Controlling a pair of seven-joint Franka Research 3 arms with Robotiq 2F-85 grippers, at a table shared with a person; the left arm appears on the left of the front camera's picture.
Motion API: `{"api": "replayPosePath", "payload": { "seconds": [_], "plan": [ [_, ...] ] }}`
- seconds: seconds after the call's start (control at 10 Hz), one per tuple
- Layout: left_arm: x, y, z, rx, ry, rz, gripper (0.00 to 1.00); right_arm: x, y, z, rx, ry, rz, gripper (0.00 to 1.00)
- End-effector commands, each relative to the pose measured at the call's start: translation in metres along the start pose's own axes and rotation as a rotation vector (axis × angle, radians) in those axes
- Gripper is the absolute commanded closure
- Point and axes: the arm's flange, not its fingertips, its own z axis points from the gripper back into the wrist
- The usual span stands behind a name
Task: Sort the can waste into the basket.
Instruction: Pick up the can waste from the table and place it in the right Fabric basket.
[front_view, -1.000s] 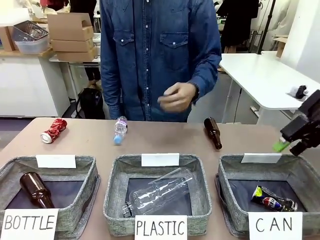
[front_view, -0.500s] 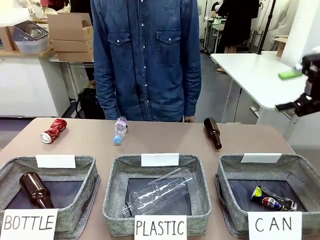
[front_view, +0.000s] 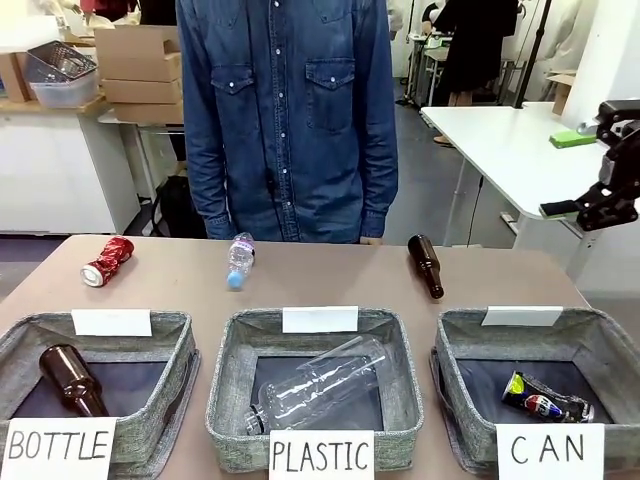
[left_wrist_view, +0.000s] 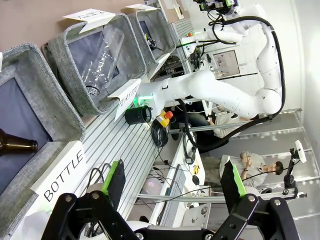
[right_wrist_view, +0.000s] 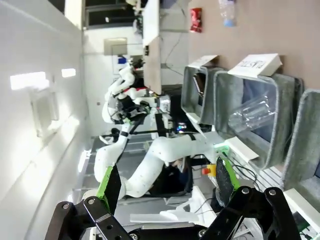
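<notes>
My right claw (front_view: 566, 173), open and empty, hangs high above the CAN basket (front_view: 608, 345), which holds the Pepsi can (front_view: 545, 398). The red can (front_view: 107, 261) lies far to the basket's left. A second ago I was lower down.

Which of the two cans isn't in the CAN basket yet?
The shiny red can, lying on its side on the far-left part of the table. The dark Pepsi can already lies inside the CAN basket.

1 brown bottle (front_view: 426, 267) and 1 plastic bottle (front_view: 240, 258) lie on the table (front_view: 330, 285).
</notes>
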Motion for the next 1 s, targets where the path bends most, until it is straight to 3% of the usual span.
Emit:
{"api": "replayPosePath", "payload": {
  "seconds": [0.0,0.9],
  "plan": [
    [0.0008,-0.0027,0.0007,-0.016,-0.003,-0.013,0.0,-0.0019,0.0017,0.005,-0.019,0.01,0.032,0.0],
    [0.0008,-0.0027,0.0007,-0.016,-0.003,-0.013,0.0,-0.0019,0.0017,0.005,-0.019,0.01,0.032,0.0]
  ]
}}
